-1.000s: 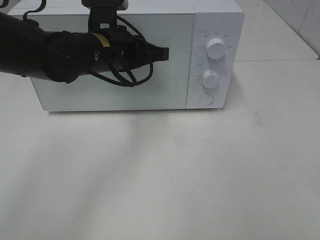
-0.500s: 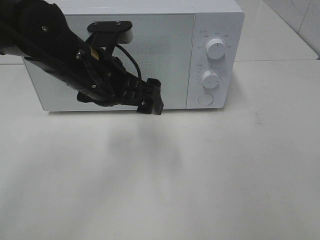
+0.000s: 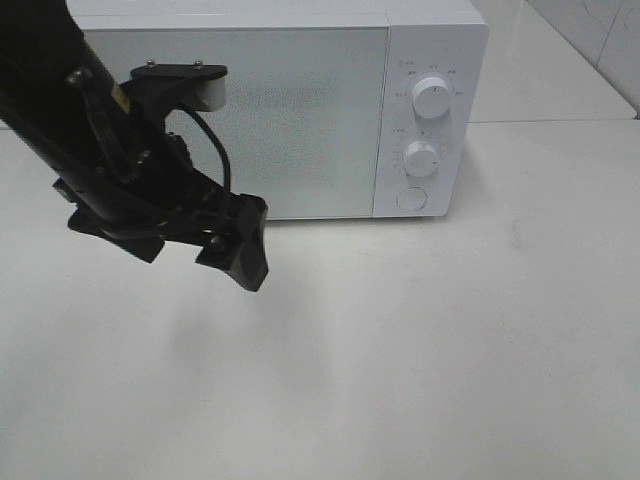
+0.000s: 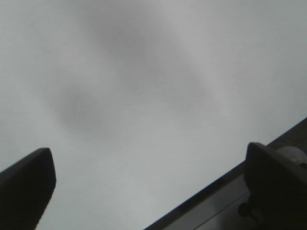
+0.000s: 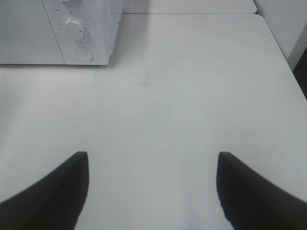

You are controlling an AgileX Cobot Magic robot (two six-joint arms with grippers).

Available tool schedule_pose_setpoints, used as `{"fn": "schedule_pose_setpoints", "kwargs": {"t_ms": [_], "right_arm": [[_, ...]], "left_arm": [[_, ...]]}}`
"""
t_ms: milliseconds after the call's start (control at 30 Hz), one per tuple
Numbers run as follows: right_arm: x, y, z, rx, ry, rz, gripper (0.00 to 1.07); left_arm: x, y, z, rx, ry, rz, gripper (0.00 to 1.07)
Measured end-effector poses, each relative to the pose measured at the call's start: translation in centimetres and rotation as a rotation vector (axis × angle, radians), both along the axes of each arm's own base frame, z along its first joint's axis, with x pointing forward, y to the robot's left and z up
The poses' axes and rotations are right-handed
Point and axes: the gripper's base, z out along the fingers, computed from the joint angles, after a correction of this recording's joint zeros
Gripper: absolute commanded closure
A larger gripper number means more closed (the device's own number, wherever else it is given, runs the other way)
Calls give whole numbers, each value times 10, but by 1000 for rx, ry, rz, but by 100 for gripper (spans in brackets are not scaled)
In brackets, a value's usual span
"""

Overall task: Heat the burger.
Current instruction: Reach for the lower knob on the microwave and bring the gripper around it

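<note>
A plain white tabletop fills the scene, with a strip of pale tiled wall at the far right corner.

On the left of the high view, the black left arm reaches in from the upper left, with a looped black cable hanging from it. It crosses in front of the left end of the microwave. The left gripper points down and to the right, above the bare table and just in front of the oven's lower edge. In the left wrist view its two dark fingers stand wide apart at either edge, with grey tabletop and, at the lower right, part of the microwave's front between them.

Behind the arm stands a boxy white microwave oven. Its frosted, speckled glass door is closed flush. To the right of the door is the control panel, with two round white knobs, one above the other, and a round white button below them.

The burger shows in no view. Whether it lies behind the closed door cannot be told.

The right gripper appears only in its own wrist view. Its two dark fingers are spread wide over empty table with nothing between them. The microwave's knob-side corner sits well ahead of it.
</note>
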Motion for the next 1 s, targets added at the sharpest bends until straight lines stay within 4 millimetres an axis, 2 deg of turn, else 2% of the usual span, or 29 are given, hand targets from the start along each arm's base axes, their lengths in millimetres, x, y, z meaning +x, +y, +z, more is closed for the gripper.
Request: {"fn": "schedule_pose_setpoints", "kwargs": {"t_ms": [33, 100, 133, 200, 233, 300, 333, 367, 433, 467, 500, 533, 600, 633, 700, 733, 800, 833, 867, 1000], "right_arm": [[0, 0, 0, 0, 0, 0, 35], [0, 0, 0, 0, 0, 0, 35], [0, 0, 0, 0, 0, 0, 35], [0, 0, 0, 0, 0, 0, 35], [0, 0, 0, 0, 0, 0, 35], [0, 0, 0, 0, 0, 0, 35], [0, 0, 0, 0, 0, 0, 35], [0, 0, 0, 0, 0, 0, 35], [0, 0, 0, 0, 0, 0, 35], [0, 0, 0, 0, 0, 0, 35], [0, 0, 0, 0, 0, 0, 35], [0, 0, 0, 0, 0, 0, 35], [0, 0, 0, 0, 0, 0, 35], [0, 0, 0, 0, 0, 0, 35], [0, 0, 0, 0, 0, 0, 35], [0, 0, 0, 0, 0, 0, 35], [0, 0, 0, 0, 0, 0, 35], [0, 0, 0, 0, 0, 0, 35], [0, 0, 0, 0, 0, 0, 35], [0, 0, 0, 0, 0, 0, 35]], "left_arm": [[2, 10, 3, 12, 21, 22, 6], [3, 14, 4, 17, 31, 33, 6], [5, 26, 10, 24, 41, 64, 6], [6, 32, 13, 26, 46, 79, 6], [8, 46, 19, 35, 50, 110, 6], [8, 52, 22, 42, 54, 121, 6], [8, 65, 28, 56, 57, 149, 6], [8, 65, 28, 56, 57, 149, 6], [7, 90, 41, 83, 39, 200, 6], [7, 90, 41, 83, 39, 200, 6], [5, 105, 52, 82, 17, 242, 6], [5, 105, 52, 82, 17, 242, 6], [1, 127, 66, 79, -11, 309, 6], [1, 127, 66, 79, -11, 309, 6], [-6, 146, 78, 78, -26, 369, 6], [-6, 146, 78, 78, -26, 369, 6], [-15, 164, 89, 84, -49, 426, 6], [-15, 164, 89, 84, -49, 426, 6], [-21, 173, 94, 89, -68, 460, 6], [-36, 187, 89, 99, -63, 509, 6]]}}
